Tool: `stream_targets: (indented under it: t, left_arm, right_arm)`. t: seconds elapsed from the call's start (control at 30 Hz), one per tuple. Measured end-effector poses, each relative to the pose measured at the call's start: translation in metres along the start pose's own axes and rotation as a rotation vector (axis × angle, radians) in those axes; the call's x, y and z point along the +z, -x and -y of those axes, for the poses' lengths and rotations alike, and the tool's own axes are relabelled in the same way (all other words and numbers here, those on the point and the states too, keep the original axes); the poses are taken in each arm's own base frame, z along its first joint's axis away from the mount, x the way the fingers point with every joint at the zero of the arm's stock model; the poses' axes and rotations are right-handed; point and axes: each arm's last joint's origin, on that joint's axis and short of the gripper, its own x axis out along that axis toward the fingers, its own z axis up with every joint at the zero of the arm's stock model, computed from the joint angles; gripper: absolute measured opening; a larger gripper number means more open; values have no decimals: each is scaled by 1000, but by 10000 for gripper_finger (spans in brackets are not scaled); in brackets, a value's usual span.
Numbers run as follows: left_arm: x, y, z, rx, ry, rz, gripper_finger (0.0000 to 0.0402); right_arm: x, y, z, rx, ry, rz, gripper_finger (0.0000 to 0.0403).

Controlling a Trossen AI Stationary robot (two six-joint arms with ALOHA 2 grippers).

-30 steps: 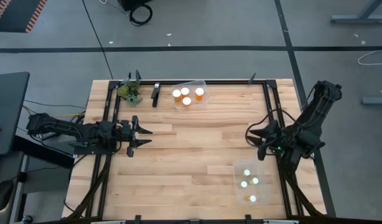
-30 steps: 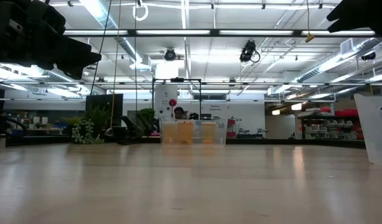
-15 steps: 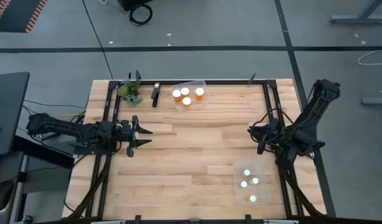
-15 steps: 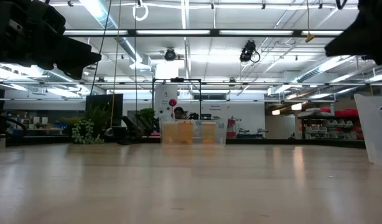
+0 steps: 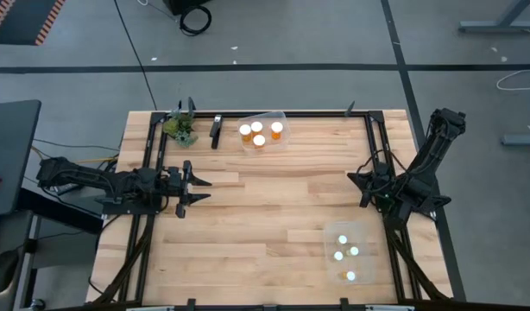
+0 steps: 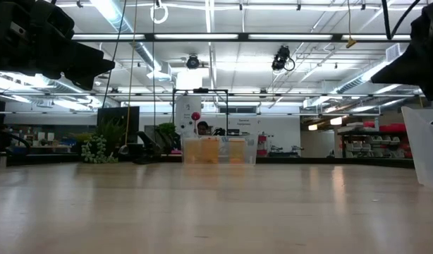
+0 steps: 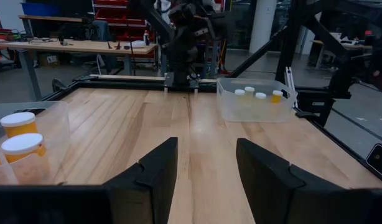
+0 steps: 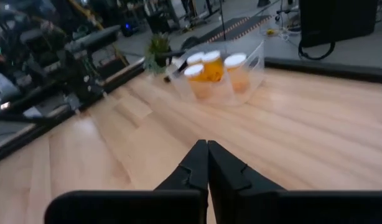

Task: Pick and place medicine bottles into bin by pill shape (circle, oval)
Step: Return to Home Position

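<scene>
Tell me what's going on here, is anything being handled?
Nothing is being held. Four orange bottles sit in the far clear bin at the table's back edge, four pale bottles in the near clear bin toward its front right. The left gripper hangs open over the table's left side; the right gripper is shut and empty on the right. Sorting looks finished.

We see a light wooden table (image 5: 265, 199) with a black metal frame (image 5: 317, 113) running along its edges. Along the far edge stand a small potted plant (image 5: 180, 128), a slim dark object (image 5: 216, 130) just beside it that we cannot identify, and then a clear plastic bin (image 5: 279, 143). A second clear bin (image 5: 359, 231) sits well apart, near the front right corner.
</scene>
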Motion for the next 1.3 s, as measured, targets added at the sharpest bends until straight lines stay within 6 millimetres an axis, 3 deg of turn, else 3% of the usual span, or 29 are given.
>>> stream_targets:
  t: [0.23,0.6,0.7,0.97,1.17,1.3]
  left_arm:
    - [0,0,0,0,0,0,172]
    - [0,0,0,0,0,0,172]
    - [0,0,0,0,0,1,172]
    - [0,0,0,0,0,0,172]
    - [0,0,0,0,0,0,172]
    - [0,0,0,0,0,0,172]
  right_arm:
    - [33,8,-4,46,-46,48,10]
    - [121,33,-56,149,-57,33,9]
    - [140,40,-81,211,29,6,9]
    - [174,54,-148,415,457,-1,8]
    - [200,54,-177,593,554,39,8]
    - [208,48,-176,757,654,66,8]
